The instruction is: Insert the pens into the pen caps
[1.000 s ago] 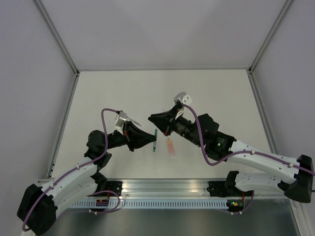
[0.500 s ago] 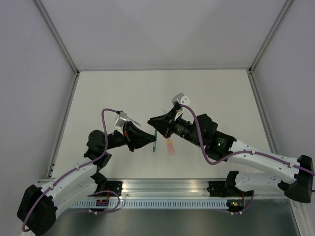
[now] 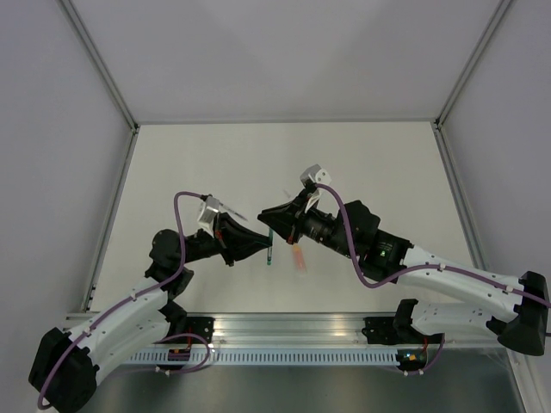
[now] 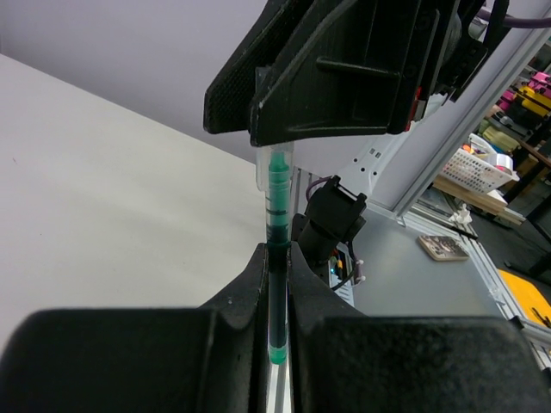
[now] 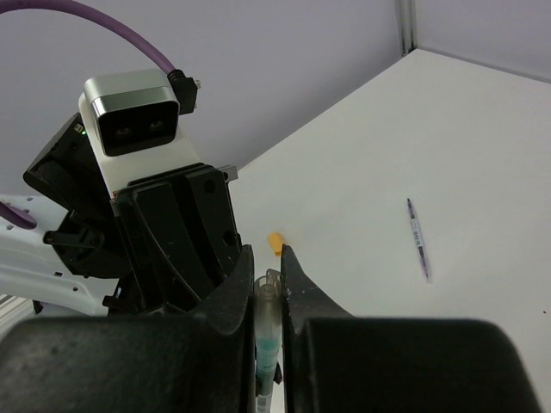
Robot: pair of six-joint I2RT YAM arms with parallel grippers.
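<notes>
Clamps the green pen (image 4: 276,228) in the left claw (image 4: 275,258), long axis running straight up mid-frame in the left wrist view. Pinches the cap (image 4: 275,168) in the right claw (image 5: 266,262) directly above, in line, pen tip seemingly just inside. Calls for a push along that axis. Shows the orange pen (image 3: 298,256) lying on the counter (image 3: 215,163), centre of the overhead view.

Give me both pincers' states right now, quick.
Left pincer: closed on the dark green pen.
Right pincer: closed on the clear cap, which meets the pen's end.
</notes>
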